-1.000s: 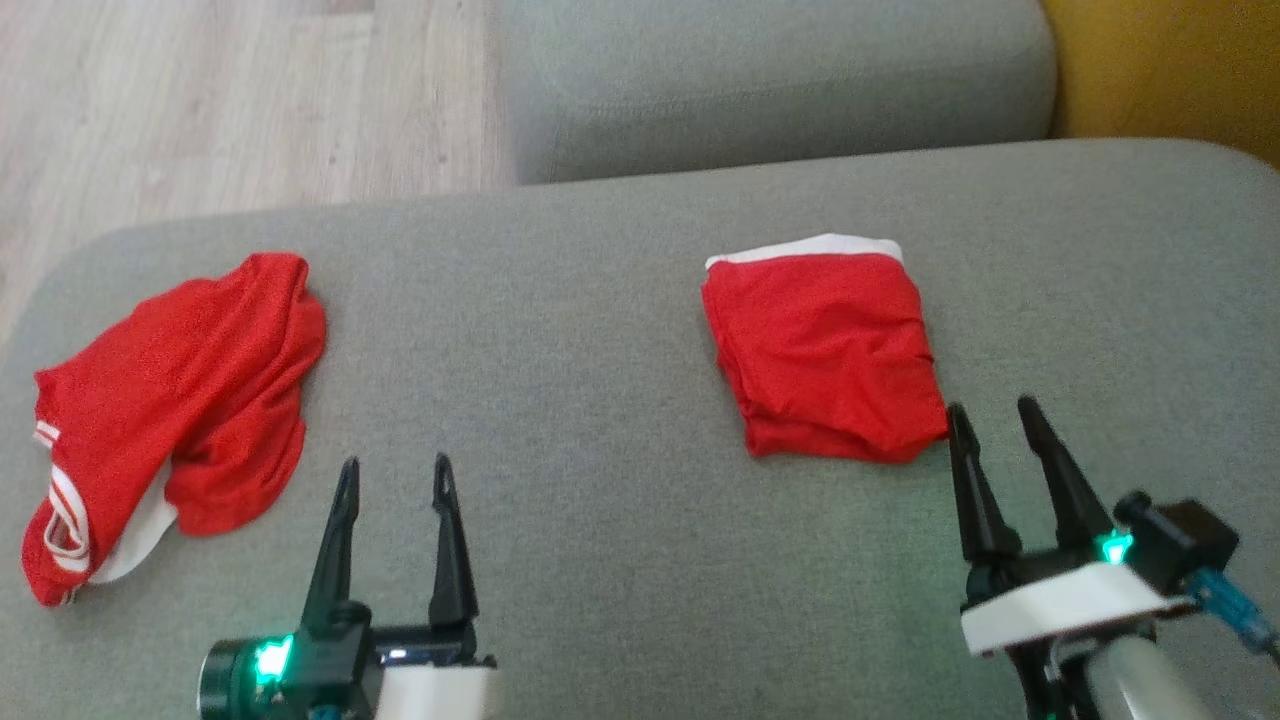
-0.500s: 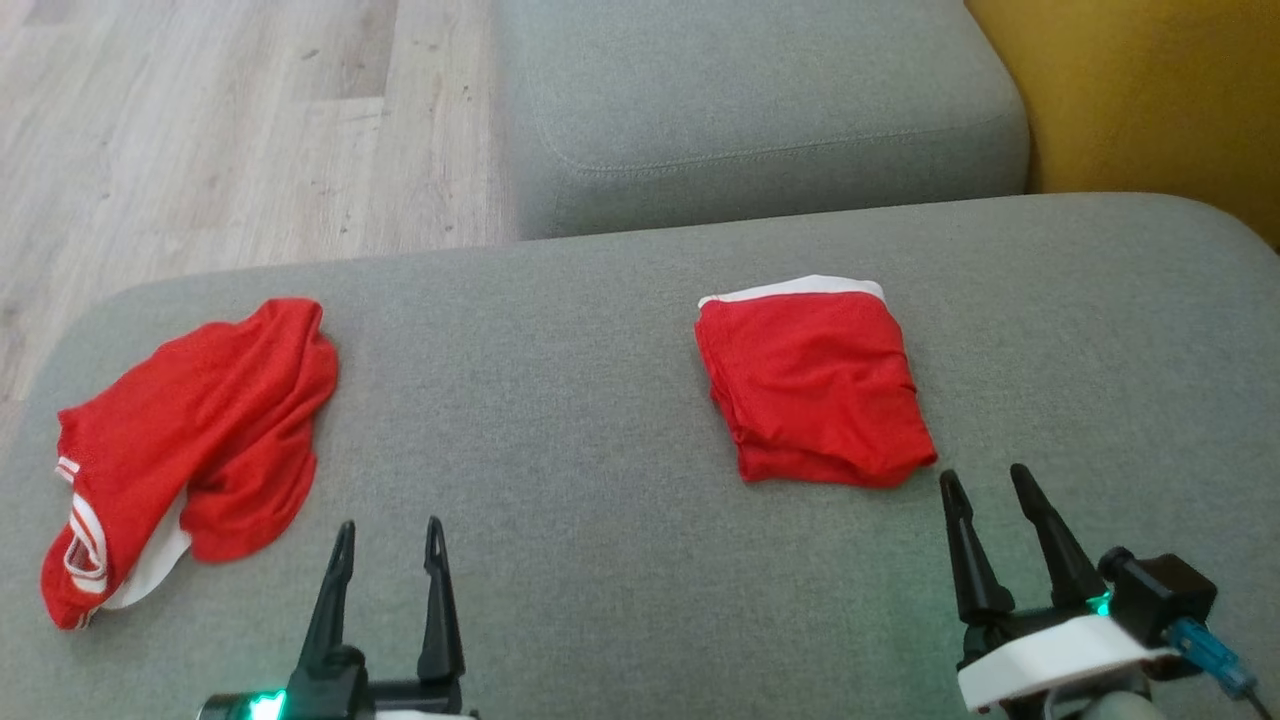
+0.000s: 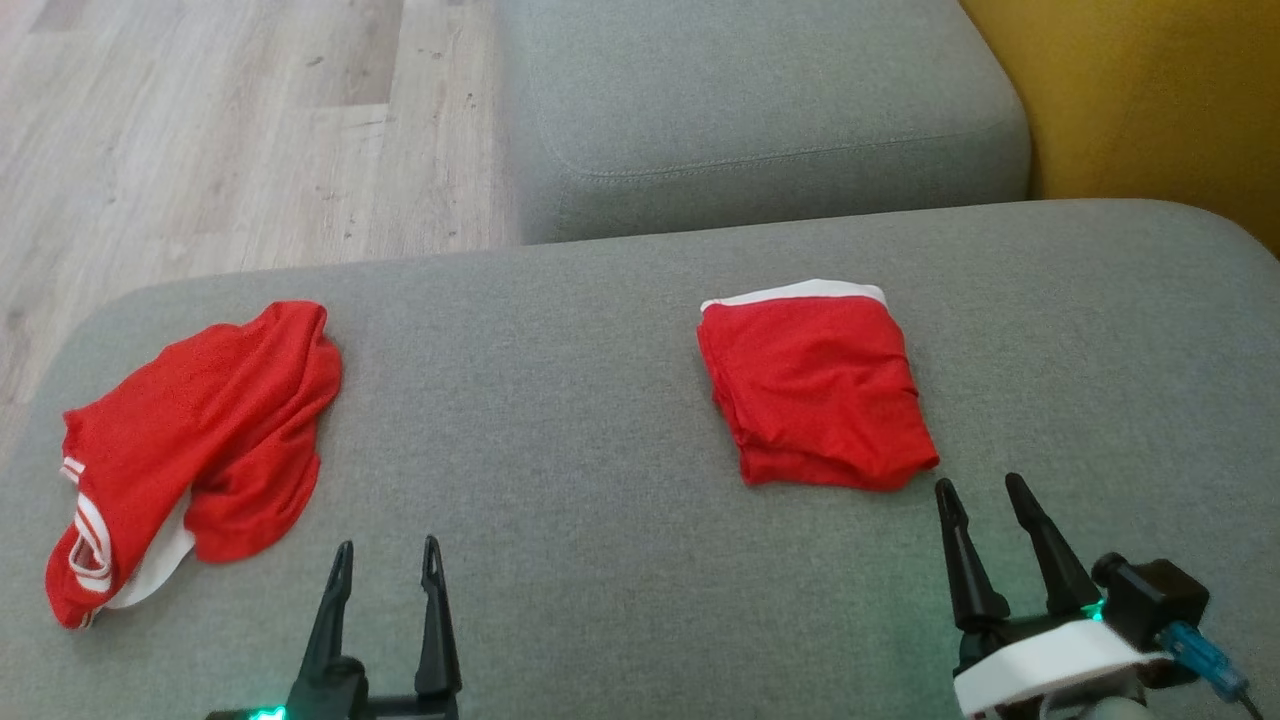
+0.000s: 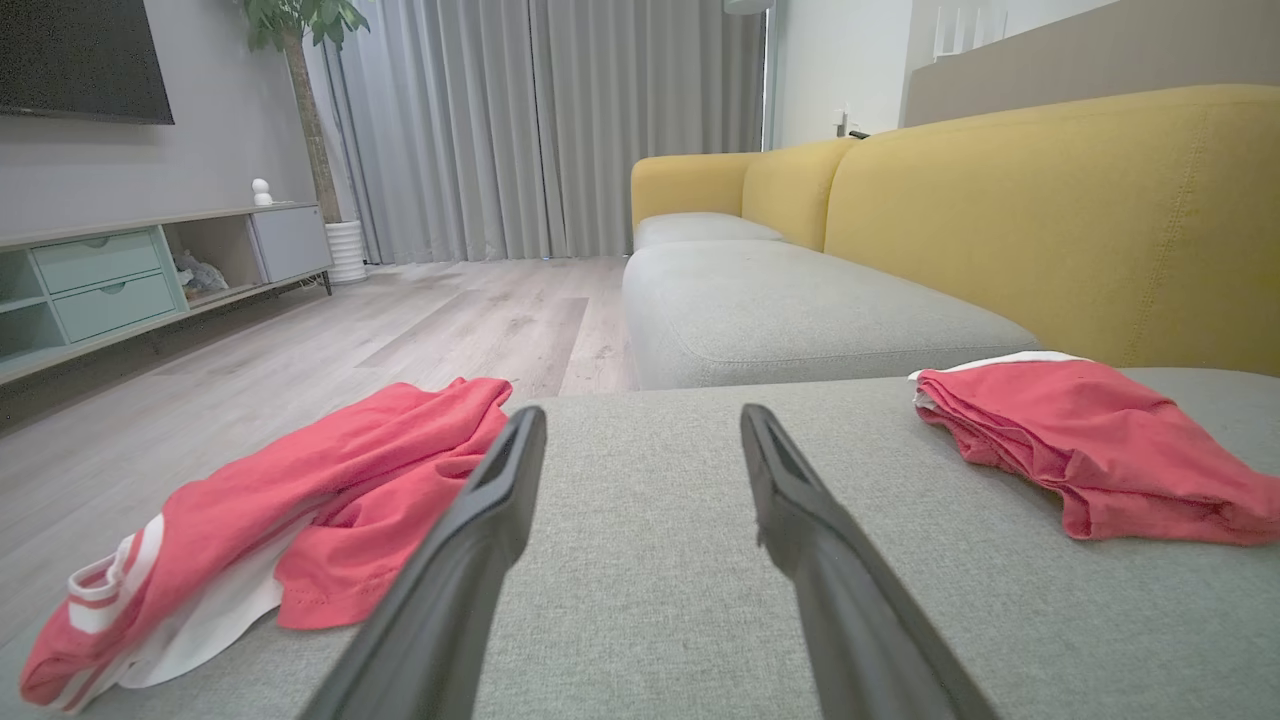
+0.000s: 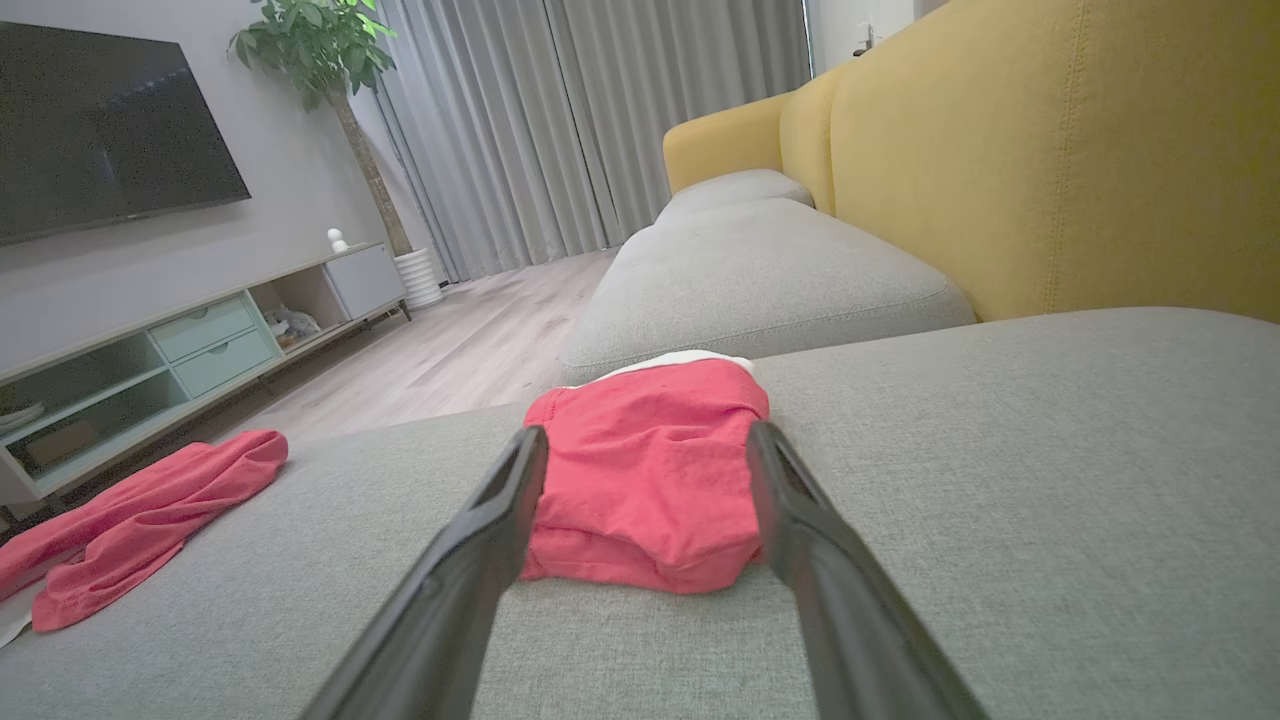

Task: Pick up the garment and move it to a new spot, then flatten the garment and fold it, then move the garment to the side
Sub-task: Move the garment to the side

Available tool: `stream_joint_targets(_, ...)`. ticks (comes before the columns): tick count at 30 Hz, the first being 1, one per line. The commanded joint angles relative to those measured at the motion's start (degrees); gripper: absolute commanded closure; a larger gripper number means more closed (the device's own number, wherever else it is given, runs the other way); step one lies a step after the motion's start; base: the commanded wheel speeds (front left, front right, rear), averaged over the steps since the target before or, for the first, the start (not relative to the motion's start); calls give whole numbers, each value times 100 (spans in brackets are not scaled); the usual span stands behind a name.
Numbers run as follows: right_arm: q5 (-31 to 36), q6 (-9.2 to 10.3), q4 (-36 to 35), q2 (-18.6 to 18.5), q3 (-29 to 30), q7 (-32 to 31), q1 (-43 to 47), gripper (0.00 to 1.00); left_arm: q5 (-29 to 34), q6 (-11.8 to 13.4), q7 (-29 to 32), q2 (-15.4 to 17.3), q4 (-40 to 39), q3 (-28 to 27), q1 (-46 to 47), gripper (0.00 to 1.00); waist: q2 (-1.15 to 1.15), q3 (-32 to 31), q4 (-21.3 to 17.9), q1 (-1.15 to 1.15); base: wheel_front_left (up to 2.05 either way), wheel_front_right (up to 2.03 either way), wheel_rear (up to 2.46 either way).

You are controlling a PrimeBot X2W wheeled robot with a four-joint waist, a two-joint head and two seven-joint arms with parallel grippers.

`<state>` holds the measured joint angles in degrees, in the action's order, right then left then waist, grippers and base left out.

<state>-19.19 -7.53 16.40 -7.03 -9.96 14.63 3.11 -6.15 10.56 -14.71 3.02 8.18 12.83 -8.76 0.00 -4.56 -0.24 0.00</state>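
Cloth lies in two places on the grey seat cushion (image 3: 600,450) in front of the robot. Towards the robot's right sits a folded red garment (image 3: 815,395), a neat squarish packet with a white band showing along its far edge. Well apart from it, at the robot's left near the cushion's rounded corner, a crumpled red garment (image 3: 200,440) sprawls loose, with white-striped trim and white lining turned out at its near end. Bare grey fabric runs between the two.

The left gripper (image 3: 388,545) hovers low over the cushion, its two dark fingers spread apart with nothing between them. It is near the crumpled garment's right side but clear of it. The right gripper (image 3: 980,484) is likewise spread wide and empty, its fingertips just beside the near right corner of the folded garment. Seen from that wrist, the packet sits framed between the two fingers.

Beyond the seat cushion lies a second grey cushion (image 3: 770,110), and a yellow backrest (image 3: 1150,100) rises along the robot's right. Pale wood floor (image 3: 200,130) stretches away to the left. Across the room stand a low cabinet (image 5: 200,345) with pale green drawers, a dark television (image 5: 100,130) above it, a potted tree (image 5: 320,50) and long grey curtains (image 5: 560,130).
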Motion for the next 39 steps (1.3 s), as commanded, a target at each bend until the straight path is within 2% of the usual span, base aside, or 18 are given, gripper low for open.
stream_joint_targets(1, -46, 4, -158, -19, -114, 37, -145, 0, -12, 1, -29, -14, -174, -204, 159, 0, 0, 3, 8, 0, 0, 0, 0)
stream_joint_targets(18, 41, 4, -116, -49, -47, 37, -188, 0, -8, 27, -29, -14, -169, -197, 161, 0, 0, 46, 25, 0, 0, 0, 0)
stream_joint_targets(27, 42, 4, 130, -92, -48, 37, -513, 0, 15, 68, -29, -14, -249, -110, 253, 0, 0, 309, 75, 0, 0, 0, 0)
stream_joint_targets(33, 62, 4, 730, -164, -24, 37, -1231, 0, 98, 103, -29, -14, -355, 21, 417, 0, 0, 698, 133, 0, 0, 0, 0)
stream_joint_targets(39, -538, 4, 1724, -314, -198, -215, -2405, 0, 100, 160, -29, -14, -441, 208, 754, 0, 0, 1196, 241, 0, 0, 0, 0)
